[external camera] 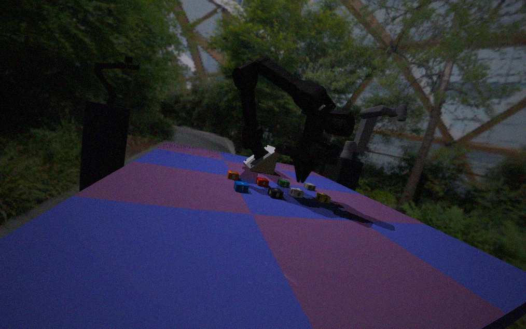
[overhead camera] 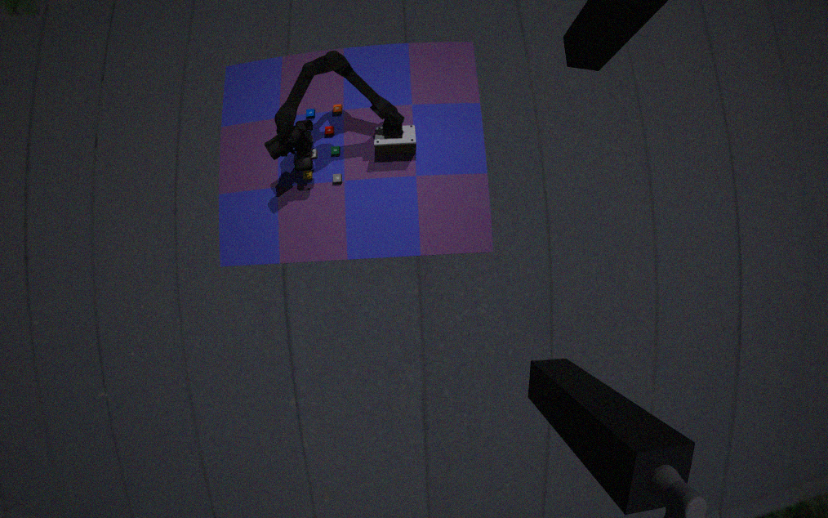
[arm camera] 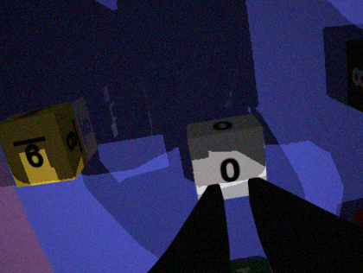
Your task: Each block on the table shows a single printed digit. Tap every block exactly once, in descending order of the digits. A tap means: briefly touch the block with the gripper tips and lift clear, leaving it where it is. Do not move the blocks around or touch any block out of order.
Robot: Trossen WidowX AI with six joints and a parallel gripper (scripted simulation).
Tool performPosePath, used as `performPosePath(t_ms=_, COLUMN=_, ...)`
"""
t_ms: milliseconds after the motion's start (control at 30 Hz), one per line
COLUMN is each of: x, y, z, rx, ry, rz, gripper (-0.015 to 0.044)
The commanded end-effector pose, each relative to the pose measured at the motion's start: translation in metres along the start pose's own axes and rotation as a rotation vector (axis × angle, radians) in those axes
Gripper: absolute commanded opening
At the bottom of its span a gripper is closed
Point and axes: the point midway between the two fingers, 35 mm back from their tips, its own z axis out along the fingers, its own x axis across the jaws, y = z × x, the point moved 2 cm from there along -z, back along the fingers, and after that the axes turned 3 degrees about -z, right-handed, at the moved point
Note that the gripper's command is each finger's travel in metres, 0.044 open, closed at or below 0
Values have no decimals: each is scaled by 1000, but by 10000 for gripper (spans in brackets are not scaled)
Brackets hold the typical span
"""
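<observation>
My gripper (arm camera: 234,192) (overhead camera: 303,163) (external camera: 301,179) is almost shut, with only a narrow gap and nothing between the fingers. It points down, a little above the mat and close over the white block marked 0 (arm camera: 229,160) (overhead camera: 313,153) (external camera: 296,192). The yellow block marked 6 (arm camera: 41,147) (overhead camera: 308,175) (external camera: 322,197) lies to the left in the wrist view. The black block (arm camera: 348,64) (external camera: 275,192) is at the right edge of the wrist view, its digit in shadow. In the overhead view the arm hides it.
Other blocks lie on the checkered mat (overhead camera: 378,220): blue (overhead camera: 309,113) (external camera: 240,187), orange (overhead camera: 336,109) (external camera: 233,175), red (overhead camera: 329,130) (external camera: 262,181), green (overhead camera: 335,149) (external camera: 283,182), grey (overhead camera: 336,178) (external camera: 309,186). The arm's base (overhead camera: 394,143) (external camera: 263,161) stands beside them.
</observation>
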Motion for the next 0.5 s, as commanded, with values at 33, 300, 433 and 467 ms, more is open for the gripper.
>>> performPosePath(t_ms=33, x=33, y=-4, z=-18, rx=-15, ry=18, rz=-20, gripper=151)
performPosePath(t_ms=300, x=121, y=-35, z=-60, rx=-23, ry=39, rz=-36, gripper=361)
performPosePath(t_ms=433, x=161, y=-65, z=-79, rx=0, ry=23, rz=-13, gripper=400)
performPosePath(t_ms=467, x=167, y=-70, z=-82, rx=3, ry=19, rz=-8, gripper=400)
